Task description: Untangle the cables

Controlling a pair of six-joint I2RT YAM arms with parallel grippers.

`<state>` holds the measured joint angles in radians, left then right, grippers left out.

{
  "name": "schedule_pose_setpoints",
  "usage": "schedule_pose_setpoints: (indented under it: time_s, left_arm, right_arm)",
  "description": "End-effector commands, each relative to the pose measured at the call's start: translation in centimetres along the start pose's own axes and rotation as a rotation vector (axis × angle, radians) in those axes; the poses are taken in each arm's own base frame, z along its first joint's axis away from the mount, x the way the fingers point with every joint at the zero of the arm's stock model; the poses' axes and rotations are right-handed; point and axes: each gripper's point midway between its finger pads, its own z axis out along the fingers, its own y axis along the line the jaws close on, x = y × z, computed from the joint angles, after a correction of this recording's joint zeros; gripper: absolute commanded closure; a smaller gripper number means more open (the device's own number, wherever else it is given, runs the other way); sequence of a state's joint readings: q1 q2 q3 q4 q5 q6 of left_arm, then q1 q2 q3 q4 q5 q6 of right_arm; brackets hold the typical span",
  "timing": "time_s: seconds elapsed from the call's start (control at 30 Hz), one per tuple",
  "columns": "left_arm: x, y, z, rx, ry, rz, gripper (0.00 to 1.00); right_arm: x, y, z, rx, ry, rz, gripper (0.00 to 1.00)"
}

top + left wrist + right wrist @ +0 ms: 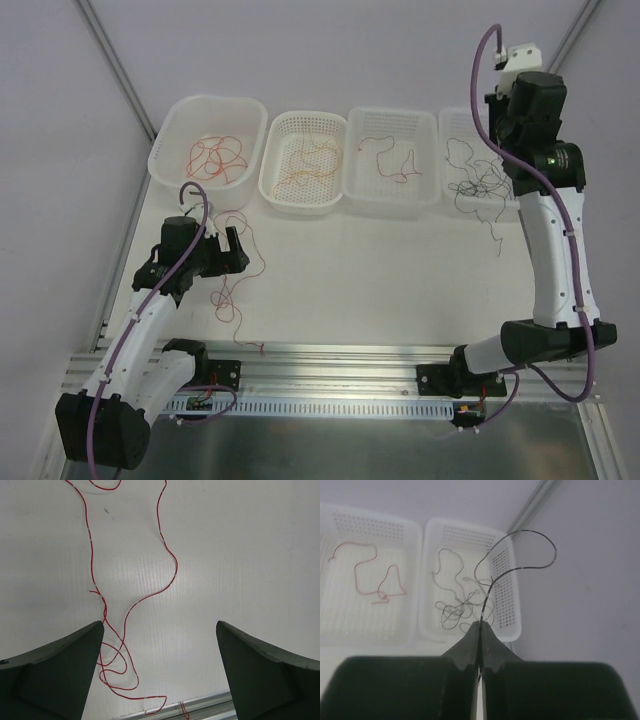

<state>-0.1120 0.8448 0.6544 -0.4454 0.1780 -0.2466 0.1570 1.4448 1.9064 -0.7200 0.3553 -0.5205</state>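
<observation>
Fingers (465,650) of your right gripper (480,625) are pressed together on a black wire (520,535). It rises from the tips, arcs over in a wide loop and curls back down toward them. You hold it above the far-right basket (512,615), where a loose heap of black wires (455,605) lies on the perforated floor. From above, one black strand (495,228) reaches past that basket's near rim onto the table (400,290).

Your left gripper (160,625) stands wide apart with nothing between its fingers, low over the table near the left edge. A red wire (170,575) lies flat on the table under it. It coils in small loops just beside the left finger, then runs away from you in two long wavy lines.

Beyond both arms, the baskets sit in a row at the far side. The third basket (395,205) holds a single red-brown wire (385,155). The second basket (290,200) holds orange wires (305,160). The far-left basket (165,150) holds a bunch of red wires (215,155).
</observation>
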Motion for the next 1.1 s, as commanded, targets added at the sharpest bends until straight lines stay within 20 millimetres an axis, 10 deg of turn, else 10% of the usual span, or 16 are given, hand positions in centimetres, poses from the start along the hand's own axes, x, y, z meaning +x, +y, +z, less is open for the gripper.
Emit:
schedule_pose_setpoints:
  time_s: [0.0, 0.27, 0.4, 0.63, 0.73, 0.87, 1.07]
  left_arm:
    - [0.0, 0.1, 0.3, -0.003, -0.008, 0.001, 0.03]
    - [0.3, 0.5, 0.7, -0.022, 0.014, -0.001, 0.03]
    - [0.6, 0.8, 1.1, -0.034, 0.031, -0.002, 0.04]
    - [1.0, 0.9, 1.5, -0.036, 0.057, -0.004, 0.04]
    - [1.1, 0.9, 1.5, -0.033, 0.064, -0.004, 0.04]
    - [1.0, 0.7, 1.4, -0.025, 0.057, -0.004, 0.03]
    - [0.6, 0.2, 1.0, -0.002, 0.038, -0.002, 0.04]
  right_arm:
    - [-2.1, -4.4, 1.5, 0.2, -0.046, 0.037, 0.99]
    - [-5.6, -6.6, 9.3, 0.185, -0.156, 0.149, 0.99]
    - [-0.2, -5.6, 17.0, 0.166, -0.029, 0.175, 0.99]
    - [10.6, -3.2, 24.3, 0.115, 0.212, 0.31, 0.93]
    - [13.1, -3.3, 24.7, 0.129, 0.282, 0.356, 0.82]
    - [12.2, -3.1, 22.3, 0.084, 0.281, 0.369, 0.28]
    - [10.7, -1.3, 16.7, -0.064, 0.251, 0.366, 0.15]
